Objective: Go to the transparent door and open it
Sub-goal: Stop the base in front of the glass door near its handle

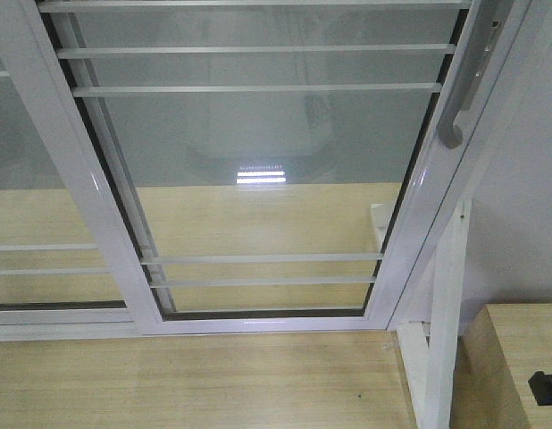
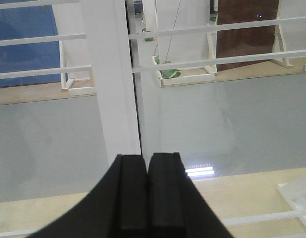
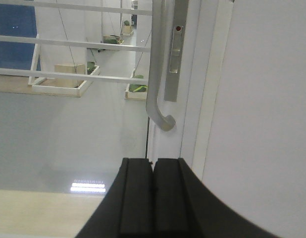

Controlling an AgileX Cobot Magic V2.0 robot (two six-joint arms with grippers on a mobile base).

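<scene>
Directly ahead of the base, the transparent door (image 1: 258, 152) fills the front view, its curved grey handle (image 1: 464, 98) at upper right, beside the white wall (image 1: 526, 206). Right gripper (image 3: 153, 198): jaws pressed together, holding nothing, facing the handle and lock plate (image 3: 174, 54), clear of both. Left gripper (image 2: 147, 198): likewise closed and empty, facing a white frame stile (image 2: 111, 74). Wooden floor (image 1: 187, 384) lies before the door.

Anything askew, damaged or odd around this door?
Nothing stands out. The transparent door sits square in its frame, glass unbroken, grey handle intact. The left gripper and right gripper are short of it, jaws shut.
</scene>
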